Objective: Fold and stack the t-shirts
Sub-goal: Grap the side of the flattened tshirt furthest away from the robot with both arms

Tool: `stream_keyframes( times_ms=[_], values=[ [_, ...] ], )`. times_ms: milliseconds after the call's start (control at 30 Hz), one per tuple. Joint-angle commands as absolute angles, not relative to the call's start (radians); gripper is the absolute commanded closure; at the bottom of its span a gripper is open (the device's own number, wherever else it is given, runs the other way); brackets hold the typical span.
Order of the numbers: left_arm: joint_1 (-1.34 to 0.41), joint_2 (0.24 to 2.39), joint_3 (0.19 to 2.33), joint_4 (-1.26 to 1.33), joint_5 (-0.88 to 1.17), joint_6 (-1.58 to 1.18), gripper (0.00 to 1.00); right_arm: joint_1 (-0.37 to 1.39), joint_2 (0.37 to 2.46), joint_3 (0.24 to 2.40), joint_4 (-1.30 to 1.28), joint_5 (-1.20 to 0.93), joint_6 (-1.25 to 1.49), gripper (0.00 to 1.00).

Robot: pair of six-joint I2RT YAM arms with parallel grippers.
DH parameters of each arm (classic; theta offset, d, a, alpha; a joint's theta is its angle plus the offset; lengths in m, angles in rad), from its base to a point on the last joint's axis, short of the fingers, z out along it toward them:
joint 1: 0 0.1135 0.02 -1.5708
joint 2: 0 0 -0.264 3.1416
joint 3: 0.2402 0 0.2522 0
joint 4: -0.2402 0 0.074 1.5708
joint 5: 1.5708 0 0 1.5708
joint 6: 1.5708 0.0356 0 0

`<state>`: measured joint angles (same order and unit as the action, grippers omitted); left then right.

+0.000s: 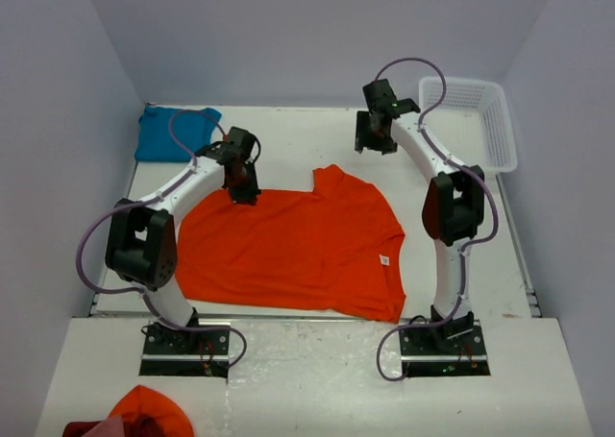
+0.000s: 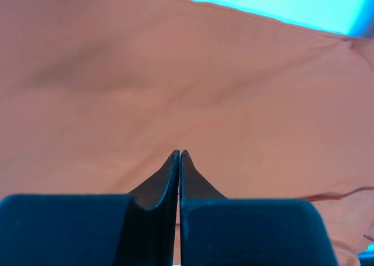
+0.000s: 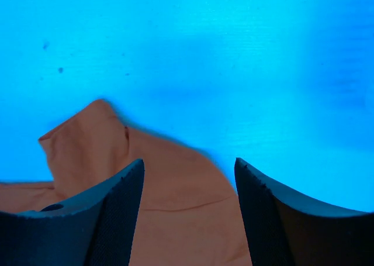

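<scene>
Shirts are lying well apart on the table [image 1: 288,130]. The orange shirt [image 1: 298,250] is lying spread out between the two arms. The teal shirt [image 1: 171,134] is lying folded flat beyond the left gripper [image 2: 179,154] and to its outer side, probably so that one garment is being handled at a time. The left gripper is standing fully shut, its tips meeting just above the orange cloth near the shirt's far corner on that side. No fabric is caught between them, and they are not pressing on it. So it is not anchoring that corner. The right gripper [image 3: 187,168] is hanging partly open with nothing between its jaws, lifted above the table. A peak of orange cloth, a sleeve [image 3: 96,140] by the look of it, is lying just below and ahead of it, off to one side. That placing suggests it is working the sleeve edge, smoothing it or setting up a fold. A basket [image 1: 503,120] is sitting off to its outer side, apart from both shirts. Folding of the orange shirt is looking barely begun, and stacking is not yet started.
</scene>
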<state>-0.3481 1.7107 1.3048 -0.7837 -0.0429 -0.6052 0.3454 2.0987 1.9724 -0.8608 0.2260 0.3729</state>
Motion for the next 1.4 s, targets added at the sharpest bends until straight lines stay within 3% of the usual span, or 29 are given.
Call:
stream_keyframes(
  times_ms=[0,200,600,1033,1367],
  values=[
    [-0.351,1.707,1.353,-0.681,0.057,-0.528,1.00,0.304,2.158,2.088,-0.919,0.051,0.244,0.37],
    [-0.353,1.716,1.353,-0.681,0.087,-0.479,1.00,0.210,2.235,2.048,-0.946,-0.153,0.177,0.38],
    [-0.353,1.704,1.370,-0.701,0.167,-0.466,1.00,0.189,2.256,1.944,-0.934,-0.420,0.170,0.36],
    [-0.351,1.614,1.376,-0.759,0.167,-0.434,1.00,0.189,2.307,1.868,-0.885,-0.377,0.247,0.38],
    [-0.351,1.606,1.305,-0.735,0.181,-0.417,1.00,0.199,2.373,1.940,-0.952,-0.332,0.310,0.43]
  ],
)
